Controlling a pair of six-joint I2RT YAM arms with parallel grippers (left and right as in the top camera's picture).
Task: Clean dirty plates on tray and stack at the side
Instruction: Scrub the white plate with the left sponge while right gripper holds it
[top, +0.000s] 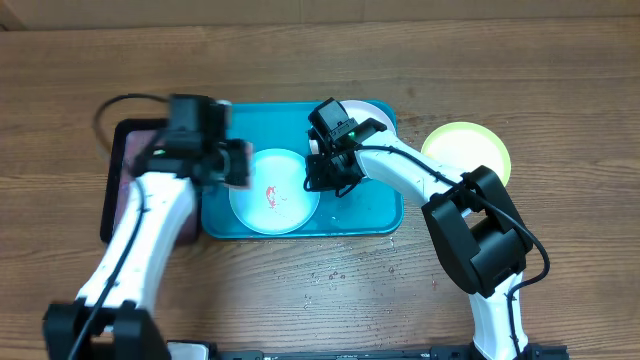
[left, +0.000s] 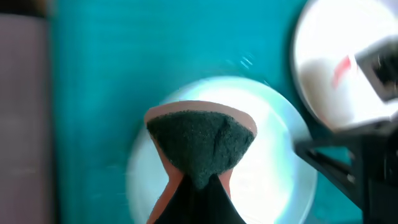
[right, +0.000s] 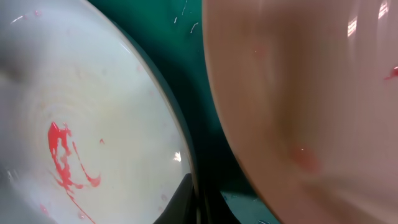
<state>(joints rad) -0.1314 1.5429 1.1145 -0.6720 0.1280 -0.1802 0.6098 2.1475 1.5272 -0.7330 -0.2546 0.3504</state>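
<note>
White plate (top: 275, 192), centre of tray (top: 372, 212): red smear. White plate (top: 378, 112), tray's far-rt corner: smeared. L gripper (left: 198, 186) clamped on sponge (left: 200, 142). R gripper (top: 328, 172): grip can't tell.

This looks to me like a robotics lab bench rather than a kitchen. The left arm (top: 140, 240) and right arm (top: 480, 240), black and white, rise from the near edge of a bare wood-grain table (top: 320, 40). A black cable (top: 105, 115) loops loose at the far left. Smeared plastic plates (top: 290, 210) lie on a teal tray (top: 370, 215), a sponge (left: 199, 146) over one.
</note>
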